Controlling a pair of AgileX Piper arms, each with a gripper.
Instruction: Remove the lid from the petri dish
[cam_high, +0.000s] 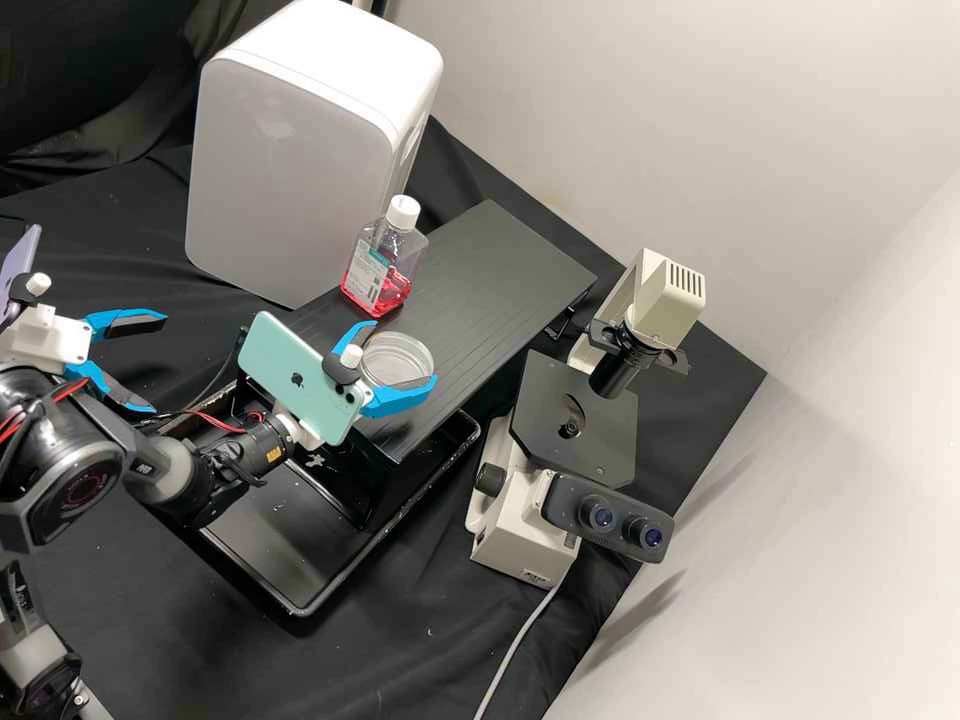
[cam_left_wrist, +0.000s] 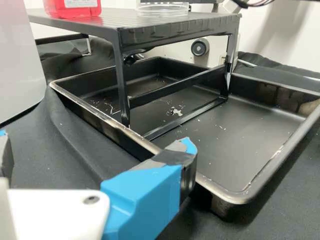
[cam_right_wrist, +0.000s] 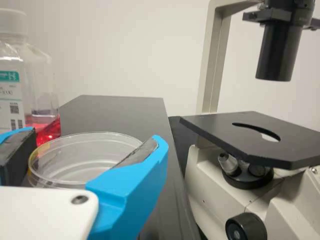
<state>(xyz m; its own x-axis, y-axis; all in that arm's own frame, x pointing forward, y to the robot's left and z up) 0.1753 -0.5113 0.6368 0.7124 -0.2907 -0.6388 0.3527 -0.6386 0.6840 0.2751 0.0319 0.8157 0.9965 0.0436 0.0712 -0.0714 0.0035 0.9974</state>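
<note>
Black-draped worktop (cam_high: 150, 230) carries a black ribbed platform (cam_high: 500, 270). A clear round plastic petri dish (cam_high: 397, 358) rests on it, between the right hand (cam_high: 403, 352)'s wide-spread fingers. Left hand (cam_high: 155, 362) gapes empty, well apart.

The black-draped bench (cam_high: 420, 640) carries a rounded white box (cam_high: 300, 140), a shallow black tray (cam_high: 290, 535) and, just beside it, a microscope (cam_high: 570, 470).

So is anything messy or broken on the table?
Only a little mess: small white specks and scratchy marks are scattered on the floor of the black tray, under the raised platform. Nothing looks spilled or broken. The petri dish sits flat and the bottle stands upright.
</note>
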